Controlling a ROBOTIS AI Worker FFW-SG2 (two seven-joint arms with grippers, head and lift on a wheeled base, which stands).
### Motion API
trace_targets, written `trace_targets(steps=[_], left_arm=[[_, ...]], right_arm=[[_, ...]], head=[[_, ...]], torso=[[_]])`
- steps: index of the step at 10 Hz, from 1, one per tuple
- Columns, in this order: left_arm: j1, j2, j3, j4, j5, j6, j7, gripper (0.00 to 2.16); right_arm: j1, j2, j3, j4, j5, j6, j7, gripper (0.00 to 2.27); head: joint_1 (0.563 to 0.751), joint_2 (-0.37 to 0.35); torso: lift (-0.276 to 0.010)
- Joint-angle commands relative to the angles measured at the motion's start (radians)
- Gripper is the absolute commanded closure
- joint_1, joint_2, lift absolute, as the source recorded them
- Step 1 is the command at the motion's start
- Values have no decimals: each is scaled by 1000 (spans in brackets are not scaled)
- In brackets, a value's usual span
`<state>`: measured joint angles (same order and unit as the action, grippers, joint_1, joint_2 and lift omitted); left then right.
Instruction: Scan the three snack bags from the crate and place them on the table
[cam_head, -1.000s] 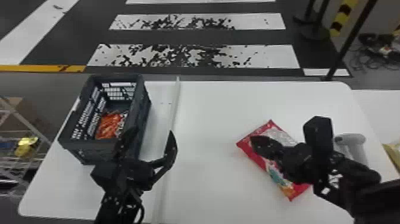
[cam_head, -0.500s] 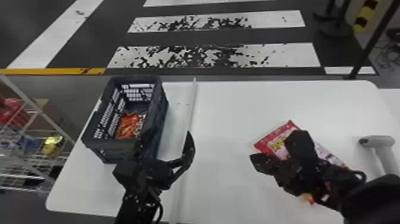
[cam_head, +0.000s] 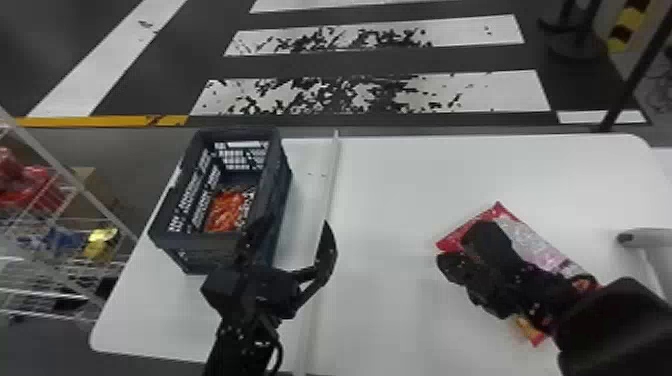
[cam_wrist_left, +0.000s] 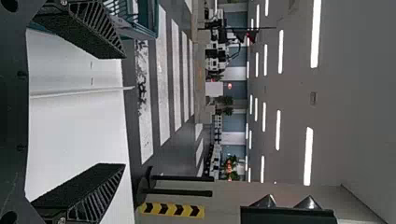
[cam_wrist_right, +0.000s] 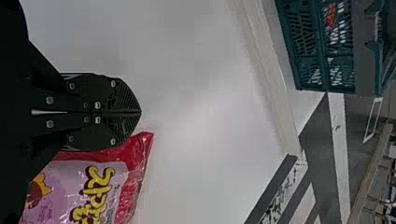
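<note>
Right end effector (cam_head: 448, 266) over partly hidden snack bag (cam_head: 531, 243)

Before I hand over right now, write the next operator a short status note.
Left gripper: open, empty, near the crate.
Right gripper: shut, empty, at the red-edged snack bag.
Done: that bag lies on the table; whether it's scanned, I can't tell.
Left: orange snack packaging is in the crate, count unclear; it likely needs scanning and placing.
</note>
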<state>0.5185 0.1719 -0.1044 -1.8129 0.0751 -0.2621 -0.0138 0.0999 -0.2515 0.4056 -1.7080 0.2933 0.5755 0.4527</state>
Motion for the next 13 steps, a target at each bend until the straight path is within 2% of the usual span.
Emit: trace_targets(steps=[1, 2, 4, 13], left_arm=[[0, 0, -1, 3, -1, 1, 0, 39], [0, 0, -1, 4, 0, 1, 0, 39], [0, 0, -1, 7, 0, 1, 0, 39], [-5, 1, -5, 15, 0, -2, 0, 39]], right_arm=[[-29, 0, 30, 45, 61, 19, -39, 2253], [-40, 0, 44, 64, 101, 44, -75, 2253], [-55, -2, 61, 82, 115, 77, -144, 2253], [-92, 5, 56, 125, 99, 90, -296, 2253]], head=[[695, 145], [695, 136], [695, 104], [695, 48]], torso=[[-62], [-62], [-62], [-62]])
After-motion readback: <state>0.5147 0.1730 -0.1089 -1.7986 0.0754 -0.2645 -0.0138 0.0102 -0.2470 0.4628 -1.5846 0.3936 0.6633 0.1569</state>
